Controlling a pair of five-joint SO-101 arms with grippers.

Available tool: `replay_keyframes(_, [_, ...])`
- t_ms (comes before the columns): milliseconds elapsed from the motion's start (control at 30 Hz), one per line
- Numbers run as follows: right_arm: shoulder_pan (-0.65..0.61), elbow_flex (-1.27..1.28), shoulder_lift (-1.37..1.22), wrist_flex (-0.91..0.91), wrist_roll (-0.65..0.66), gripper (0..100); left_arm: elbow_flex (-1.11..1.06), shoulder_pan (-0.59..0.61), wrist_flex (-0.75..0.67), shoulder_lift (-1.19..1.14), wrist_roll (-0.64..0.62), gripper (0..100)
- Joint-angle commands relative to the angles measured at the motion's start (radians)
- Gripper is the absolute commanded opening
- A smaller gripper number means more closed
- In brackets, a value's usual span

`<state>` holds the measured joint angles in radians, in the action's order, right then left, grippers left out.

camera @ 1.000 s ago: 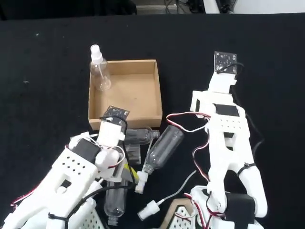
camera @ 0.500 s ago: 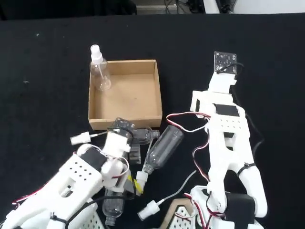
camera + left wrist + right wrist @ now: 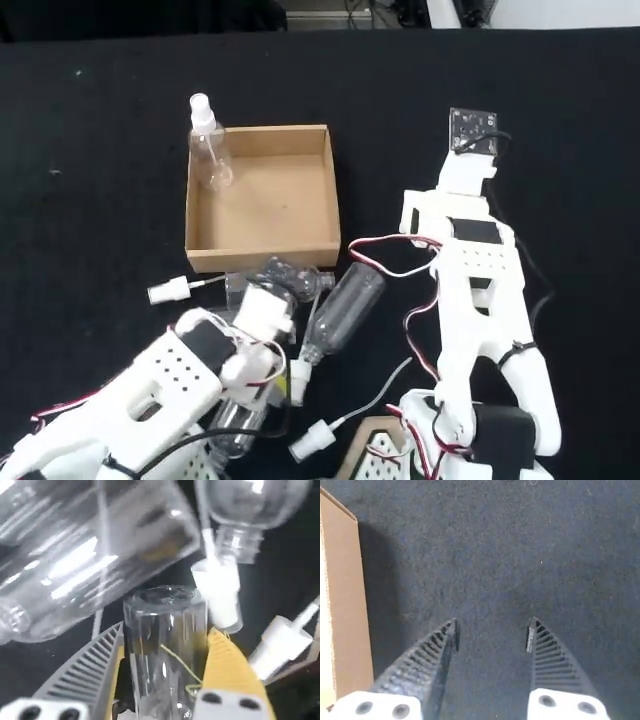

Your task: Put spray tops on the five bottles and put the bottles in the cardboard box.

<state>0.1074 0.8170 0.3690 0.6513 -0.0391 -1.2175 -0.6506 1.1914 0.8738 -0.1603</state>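
A clear bottle [image 3: 165,650] lies between the grey and yellow fingers of my left gripper [image 3: 167,630], which is shut on it; in the high view this gripper [image 3: 272,385] is at the table's near left, with the held bottle [image 3: 232,425] partly under the arm. Two more bare bottles [image 3: 345,305] [image 3: 288,279] lie just in front of the cardboard box [image 3: 262,250]. One spray top [image 3: 297,378] rests at the neck of the nearer one. A capped bottle [image 3: 207,150] stands at the box's far left corner. My right gripper [image 3: 492,630] hangs open over bare black table.
A loose spray top [image 3: 170,291] with its tube lies left of the box front. Another spray top [image 3: 312,438] lies near the front edge between the arms. The right arm [image 3: 480,290] stretches along the box's right side. The box edge [image 3: 342,605] shows beside the right gripper.
My left arm has drawn back toward the near edge and slightly right, uncovering the loose spray top left of the box. The right arm has kept still.
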Motion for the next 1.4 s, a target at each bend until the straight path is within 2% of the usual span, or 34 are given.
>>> replay_keyframes(0, [0.02, -0.058, 0.042, -0.029, -0.002, 19.8, 0.071, -0.022, 0.046, -0.002, 0.003, 7])
replay_keyframes(233, [0.02, -0.058, 0.042, -0.029, -0.002, 19.8, 0.432, 0.104, 0.307, -0.002, 0.006, 7])
replay_keyframes(400, [0.02, -0.058, 0.042, -0.029, -0.002, 19.8, 0.582, 0.229, 0.371, -0.002, 0.0, 7])
replay_keyframes(500, [0.02, -0.056, 0.042, -0.028, -0.002, 19.8, 0.645, 0.348, 0.336, -0.002, -0.003, 7])
replay_keyframes(667, [0.02, -0.056, 0.042, -0.028, -0.002, 19.8, 0.746, 0.667, 0.278, -0.002, -0.02, 7])
replay_keyframes(800, [0.02, -0.056, 0.042, -0.028, -0.003, 19.8, 0.745, 0.955, 0.187, -0.014, -0.124, 7])
replay_keyframes(967, [0.018, -0.056, 0.042, -0.028, -0.005, 19.8, 0.624, 1.259, -0.012, -0.063, -0.239, 7])
replay_keyframes(1133, [0.018, -0.056, 0.042, -0.028, -0.005, 19.8, 0.535, 1.42, -0.169, -0.212, -0.25, 7])
replay_keyframes(1267, [0.018, -0.056, 0.042, -0.026, -0.005, 19.8, 0.545, 1.518, -0.201, -0.345, -0.25, 8])
replay_keyframes(1367, [0.02, -0.056, 0.042, -0.025, -0.005, 19.8, 0.547, 1.575, -0.207, -0.437, -0.25, 16])
